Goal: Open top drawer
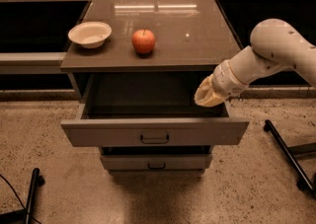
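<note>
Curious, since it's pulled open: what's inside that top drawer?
The top drawer looks empty where its floor shows. The gripper hangs over its right side, hiding that bit; the front panel covers the nearest strip.

— The worktop (197, 40) looks glossy; it mirrors the lights. And the top drawer (207, 131)?
— Flat matt grey front, like painted metal, with a dark handle (154, 139).
— The gripper (210, 95), over the drawer's right end?
— Cream and dull. The arm (276, 45) behind it is smooth white plastic. The apple (143, 41) has a slight sheen, the bowl (90, 34) is matt, the floor (49, 168) speckled stone.
</note>
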You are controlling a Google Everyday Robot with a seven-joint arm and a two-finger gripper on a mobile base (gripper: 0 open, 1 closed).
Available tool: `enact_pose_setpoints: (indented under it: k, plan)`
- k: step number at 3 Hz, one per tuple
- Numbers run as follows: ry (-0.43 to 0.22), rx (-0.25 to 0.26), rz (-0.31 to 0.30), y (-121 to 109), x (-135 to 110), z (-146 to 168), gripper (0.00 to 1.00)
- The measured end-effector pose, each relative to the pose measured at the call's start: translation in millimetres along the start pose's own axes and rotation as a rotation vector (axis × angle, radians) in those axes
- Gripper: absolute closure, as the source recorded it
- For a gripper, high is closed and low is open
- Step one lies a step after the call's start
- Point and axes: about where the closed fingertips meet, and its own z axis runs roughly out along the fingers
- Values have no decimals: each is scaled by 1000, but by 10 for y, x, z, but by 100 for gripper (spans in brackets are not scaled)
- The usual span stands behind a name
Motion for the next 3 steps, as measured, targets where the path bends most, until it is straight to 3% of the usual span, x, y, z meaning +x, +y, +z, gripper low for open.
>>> enact_pose_setpoints:
  k: [1,3]
  plan:
    - [-1,-3,-1,-54,71,122,100]
    - [20,8,-17,-154,336,464,100]
